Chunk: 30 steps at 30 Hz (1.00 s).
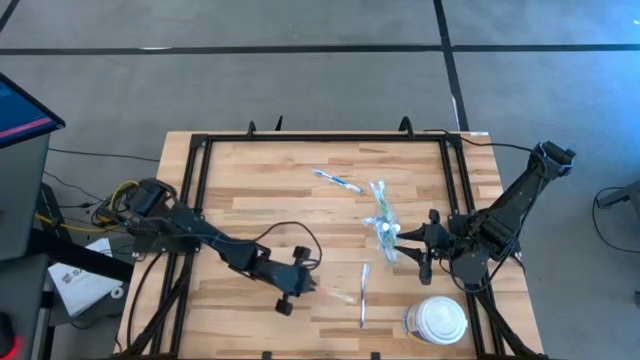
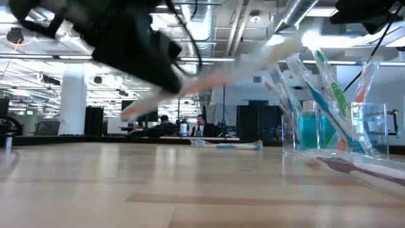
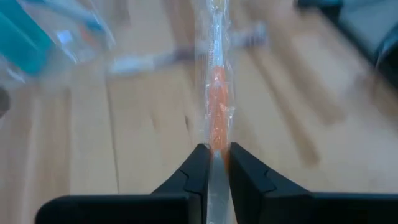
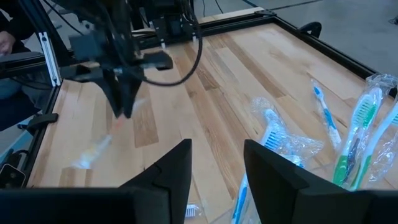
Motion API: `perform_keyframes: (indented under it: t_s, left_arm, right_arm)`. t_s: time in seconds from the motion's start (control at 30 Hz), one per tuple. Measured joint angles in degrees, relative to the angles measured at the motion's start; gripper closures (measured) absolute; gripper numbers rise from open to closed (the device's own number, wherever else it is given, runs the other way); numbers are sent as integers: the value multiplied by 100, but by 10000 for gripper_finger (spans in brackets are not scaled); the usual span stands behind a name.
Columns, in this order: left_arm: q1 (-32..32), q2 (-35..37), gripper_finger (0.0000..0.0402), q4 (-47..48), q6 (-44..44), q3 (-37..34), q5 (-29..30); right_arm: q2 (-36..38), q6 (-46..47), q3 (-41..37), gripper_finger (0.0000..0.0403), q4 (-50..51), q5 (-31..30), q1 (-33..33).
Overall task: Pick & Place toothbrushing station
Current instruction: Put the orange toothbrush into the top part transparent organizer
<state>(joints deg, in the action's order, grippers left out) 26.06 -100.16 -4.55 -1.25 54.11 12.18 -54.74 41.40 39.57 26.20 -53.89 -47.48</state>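
While one toothbrush point(image 1: 338, 183) lies apart, left end effector point(image 3: 216, 163) grips another (wrapped)

Left tool point(image 3: 215, 163) around wrapped orange toothbrush point(image 3: 217, 115)

No text, label, brand, number or sign can be read in any of the views

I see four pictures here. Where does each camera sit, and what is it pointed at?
High view: overhead, straight down on the table; both arms show.
Low view: table height, facing the room; left arm above, cup of toothbrushes.
Left wrist view: on the left arm; left gripper pinches the wrapped orange toothbrush.
Right wrist view: on the right arm; right gripper, jaws apart.
Shared: that toothbrush appears in all four.
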Motion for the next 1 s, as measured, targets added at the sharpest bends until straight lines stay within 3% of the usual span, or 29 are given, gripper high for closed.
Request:
perform_keyframes:
  t_s: [0.43,1.0]
  left_arm:
    - [-407,70,366,-1890,-78,6,49]
    - [-891,79,364,-3826,-56,8,41]
  right_arm:
    - [0,-121,0,265,-62,-3,0]
    - [-2,-2432,0,264,-1966,-6,31]
